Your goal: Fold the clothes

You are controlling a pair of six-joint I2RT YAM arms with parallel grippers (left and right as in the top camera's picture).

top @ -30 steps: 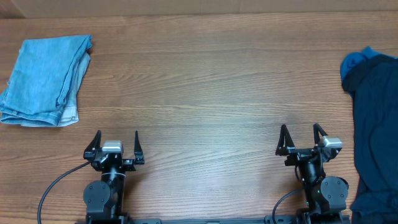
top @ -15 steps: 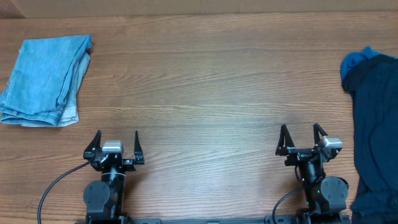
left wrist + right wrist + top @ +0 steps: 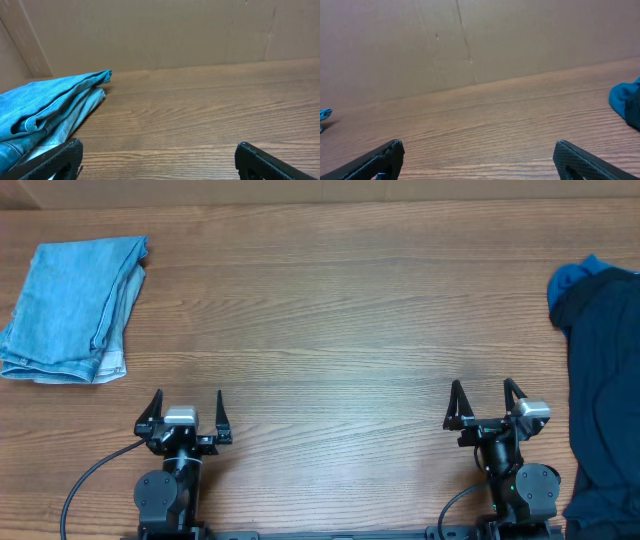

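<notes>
A folded light-blue denim garment (image 3: 72,308) lies at the far left of the table; it also shows in the left wrist view (image 3: 45,107). A dark navy garment with a bright blue part (image 3: 604,380) lies unfolded at the right edge; a bit of its blue shows in the right wrist view (image 3: 627,102). My left gripper (image 3: 188,406) is open and empty near the front edge, right of and nearer than the denim. My right gripper (image 3: 485,398) is open and empty near the front edge, just left of the navy garment.
The wooden table (image 3: 330,330) spans the view. A cardboard wall (image 3: 160,30) stands along the far edge, also in the right wrist view (image 3: 470,35). Black cables trail from both arm bases at the front edge.
</notes>
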